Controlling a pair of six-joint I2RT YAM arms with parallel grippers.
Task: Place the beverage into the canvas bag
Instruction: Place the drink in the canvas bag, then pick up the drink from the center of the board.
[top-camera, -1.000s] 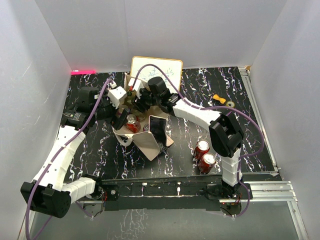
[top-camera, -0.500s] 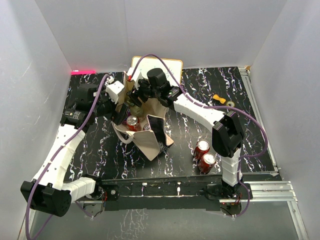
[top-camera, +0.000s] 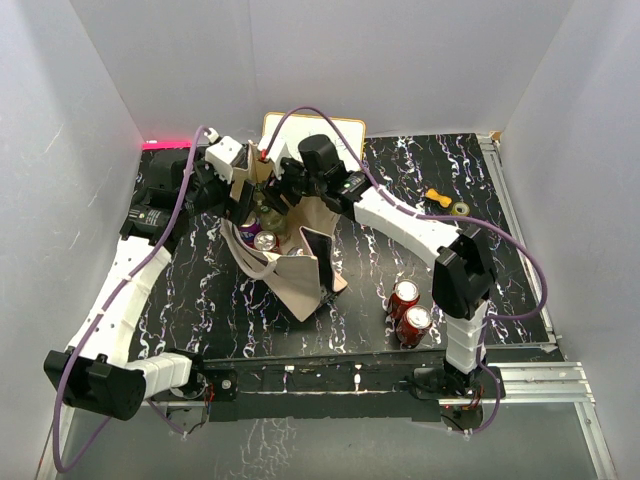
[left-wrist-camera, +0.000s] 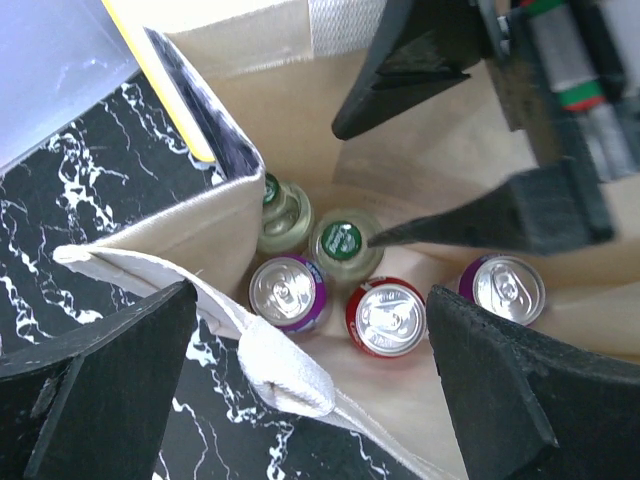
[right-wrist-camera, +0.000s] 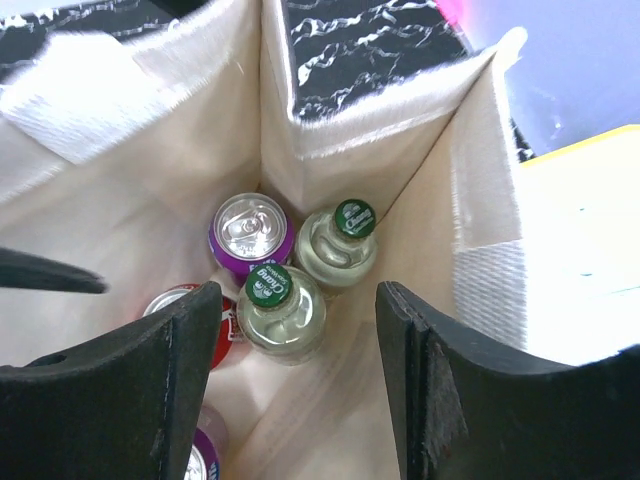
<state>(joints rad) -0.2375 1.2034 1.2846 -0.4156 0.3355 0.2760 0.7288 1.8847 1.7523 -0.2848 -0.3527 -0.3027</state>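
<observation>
Black marbled tabletop carries the canvas bag upright toward its far edge, left of centre. My left gripper gapes wide astride the bag's rim. My right gripper hangs parted, gripping nothing, above two green-capped bottles and cans inside.

Plain white walls close in on three sides of a black table veined with white marbling. A small red glow sits at its back-left corner, and an aluminium rail runs along its right edge.
</observation>
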